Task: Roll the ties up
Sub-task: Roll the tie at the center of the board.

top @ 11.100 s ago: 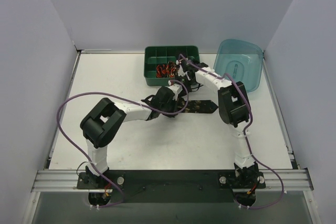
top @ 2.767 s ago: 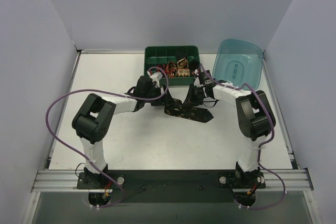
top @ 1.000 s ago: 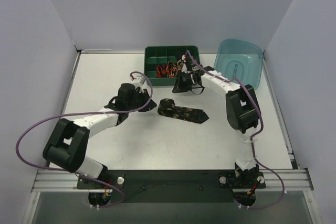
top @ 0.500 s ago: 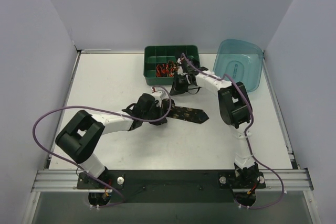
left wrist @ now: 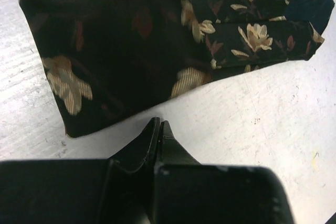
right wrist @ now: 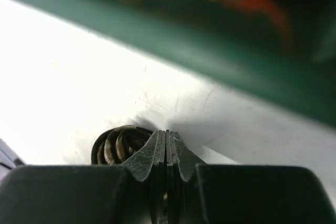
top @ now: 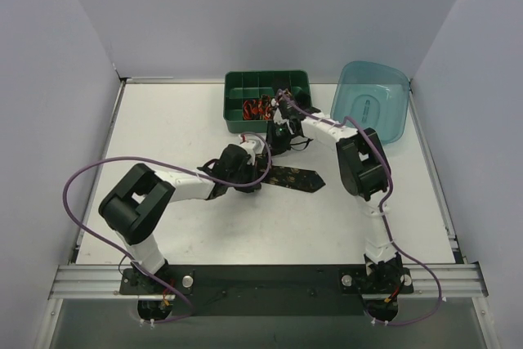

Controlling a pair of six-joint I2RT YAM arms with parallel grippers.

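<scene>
The left claw is down on the surface, jaws pressed together with nothing between them. Its tips sit right at the edge of the long tie, touching it or just beside it, too close to call. That end of the black, gold-flowered strip looks doubled over and thick, and the rest runs flat away to its pointed tip. Over to the right claw: closed as well, tips low on the surface just short of the green tray wall. A rolled coil is tucked against its left finger, though whether a layer of fabric is pinched cannot be told. From above, more rolled ties sit in the tray's front compartments, and the teal tub stands just to the tray's right. The step in hand looks like starting the roll on the strip, with the finished coil bound for the tray. The next move likely calls for the left claw to open, catch the thick end and turn it along the strip, tight and straight. The right claw needs a sure hold so the coil doesn't spring loose.
</scene>
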